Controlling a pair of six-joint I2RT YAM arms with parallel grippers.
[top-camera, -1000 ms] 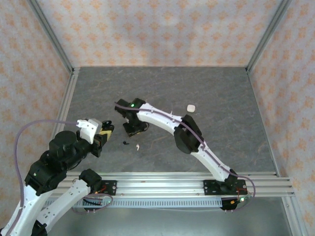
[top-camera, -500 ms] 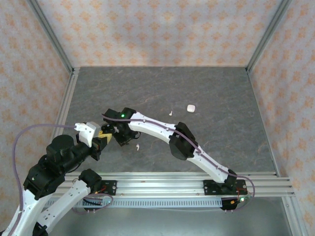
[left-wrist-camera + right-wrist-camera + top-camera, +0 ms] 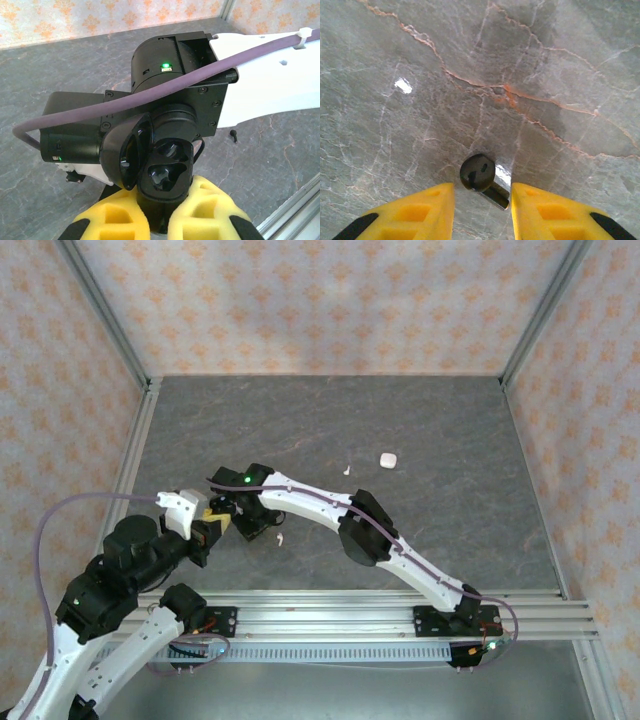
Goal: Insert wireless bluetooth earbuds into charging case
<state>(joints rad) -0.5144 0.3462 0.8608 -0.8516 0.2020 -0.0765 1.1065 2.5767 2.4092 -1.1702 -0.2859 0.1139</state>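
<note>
My left gripper [image 3: 161,202] is shut on a black charging case [image 3: 167,172], held upright with its lid [image 3: 124,156] swung open to the left and two empty sockets showing. In the top view the left gripper [image 3: 212,524] is at the near left, with the right gripper [image 3: 250,524] pointing down right beside it. In the right wrist view a black earbud [image 3: 479,174] lies on the table between the right gripper's [image 3: 482,195] yellow fingers [image 3: 422,210], which stand apart and clear of it. A black earbud [image 3: 233,135] lies on the table beyond the case.
A white earbud [image 3: 280,538] lies just right of the grippers, another white earbud [image 3: 347,470] farther back, and a small white case [image 3: 388,458] beyond it. The right wrist's black body [image 3: 172,65] hangs close over the held case. The metal rail [image 3: 350,615] lines the near edge.
The right arm has swung left and nearer, coming down beside the left gripper. The left gripper with the case has shifted slightly nearer.
</note>
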